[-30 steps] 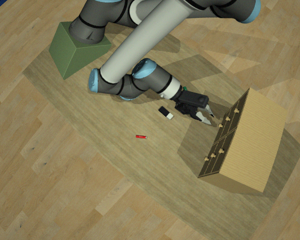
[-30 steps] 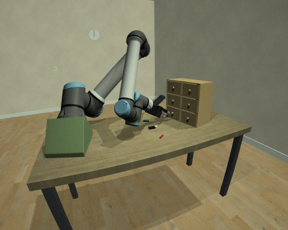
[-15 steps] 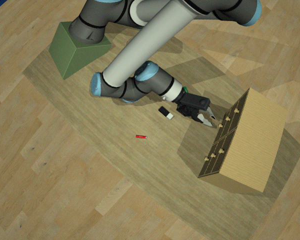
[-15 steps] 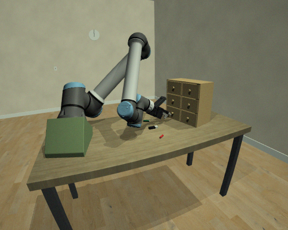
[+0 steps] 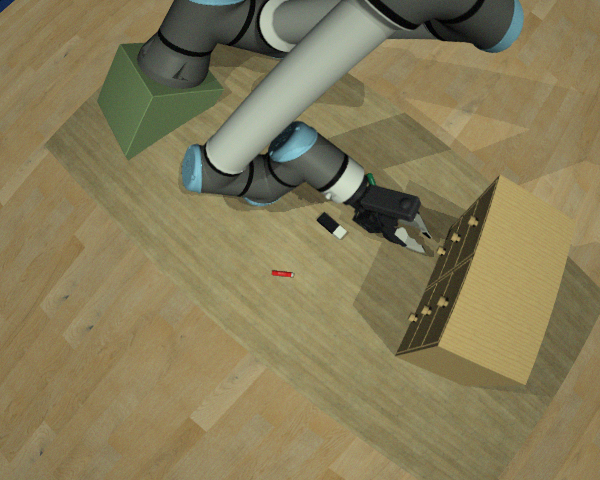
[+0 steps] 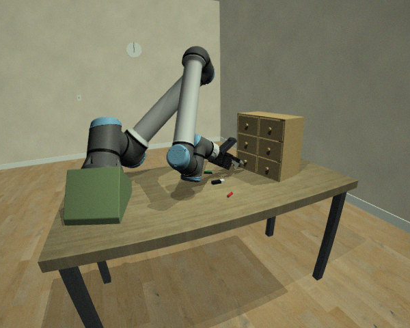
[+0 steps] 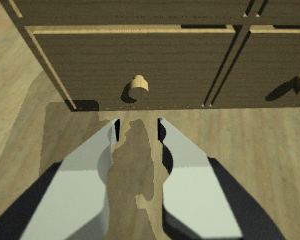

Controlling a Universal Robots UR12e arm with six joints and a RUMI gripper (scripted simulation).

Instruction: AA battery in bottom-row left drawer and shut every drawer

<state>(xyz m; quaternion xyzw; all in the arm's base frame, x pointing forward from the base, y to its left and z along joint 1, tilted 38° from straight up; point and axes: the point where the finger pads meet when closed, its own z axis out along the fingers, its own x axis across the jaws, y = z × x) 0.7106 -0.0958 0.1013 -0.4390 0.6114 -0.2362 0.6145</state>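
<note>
You're holding the black-and-silver two-jaw gripper (image 5: 427, 244) (image 6: 240, 164) (image 7: 138, 120) partly open and unloaded before the bottom-left round wooden knob (image 5: 441, 251) (image 6: 244, 161) (image 7: 139, 87) of the wooden chest (image 5: 512, 273) (image 6: 292, 148) (image 7: 125, 55). The red cylinder (image 5: 281, 273) (image 6: 229, 194), probably your battery, is lying outside it; opening, loading and shutting are remaining.

Your robot arm (image 5: 290, 93) (image 6: 189, 98) has fat grey tubes with blue round caps. Your gripper (image 5: 425, 244) (image 6: 241, 164) (image 7: 138, 120) is black with pointy silver tips.
</note>
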